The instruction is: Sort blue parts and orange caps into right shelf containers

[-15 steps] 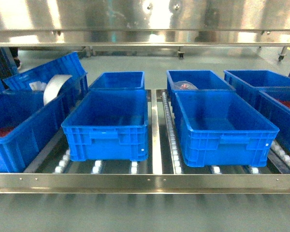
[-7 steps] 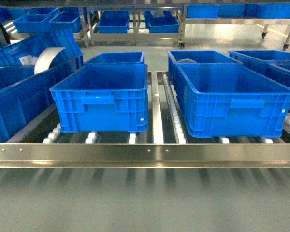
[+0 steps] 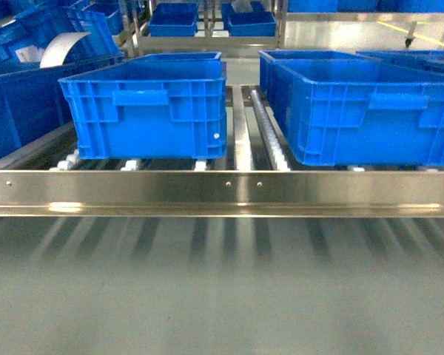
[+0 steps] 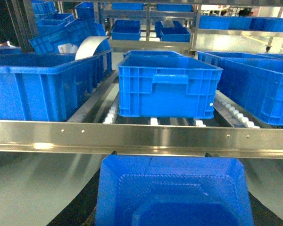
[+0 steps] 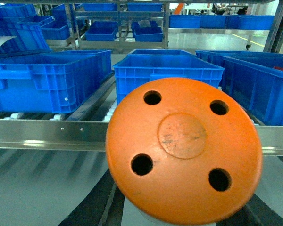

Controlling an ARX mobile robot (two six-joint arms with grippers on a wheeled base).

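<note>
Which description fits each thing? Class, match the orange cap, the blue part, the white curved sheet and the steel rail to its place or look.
Things:
1. orange cap
2. blue part
3. white curved sheet
4. steel rail

Descriptions:
A. shiny, runs edge to edge across the head view
B. has four round holes
C. sticks out of the tilted crate
D. fills the bottom of the left wrist view

Pairs: 1-B, 2-D, 3-C, 4-A.

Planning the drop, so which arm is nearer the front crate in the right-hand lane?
Right, judging by the wrist views. The right arm faces the right-lane crate head-on, beyond the orange cap; the left arm faces the left-lane crate, with the right-lane one off to its side.
</note>
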